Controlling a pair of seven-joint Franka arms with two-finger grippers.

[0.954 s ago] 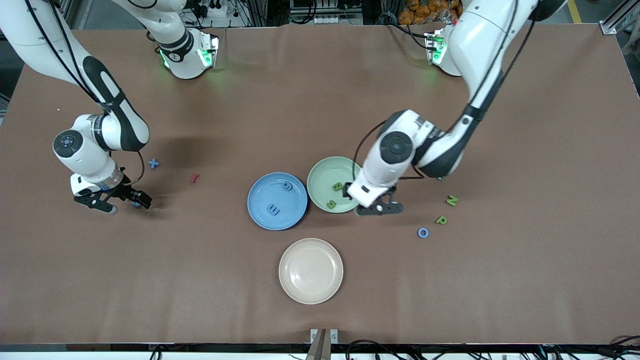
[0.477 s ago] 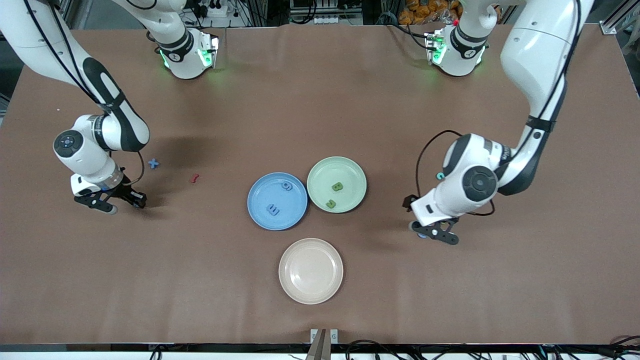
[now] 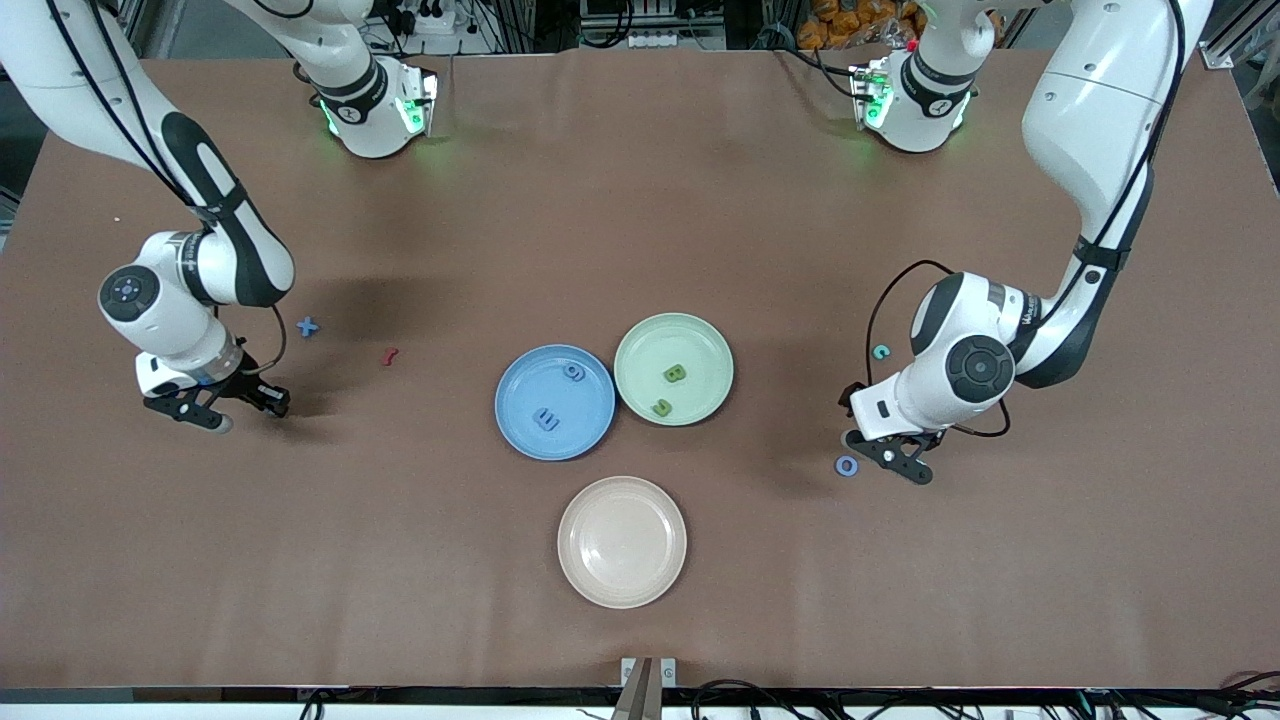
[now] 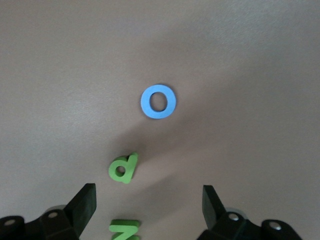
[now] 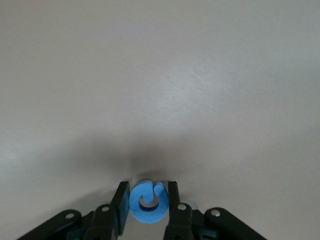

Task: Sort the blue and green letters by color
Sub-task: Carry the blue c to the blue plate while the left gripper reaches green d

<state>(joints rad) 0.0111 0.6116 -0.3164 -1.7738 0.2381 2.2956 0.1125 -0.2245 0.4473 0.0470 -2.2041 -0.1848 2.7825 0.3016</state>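
Two hands: right hand [image 5: 146,202] grips blue letter [image 5: 148,201]; left hand [image 4: 150,210] spread.

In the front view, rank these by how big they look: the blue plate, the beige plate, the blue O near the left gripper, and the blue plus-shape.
1. Beige plate, slightly the largest, though it lies nearest the camera.
2. Blue plate.
3 and 4. Blue O and blue plus-shape: both tiny and about alike, so no ranking between them.

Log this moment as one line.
right gripper: shut on blue letter | left gripper: open over green P | blue plate: two letters
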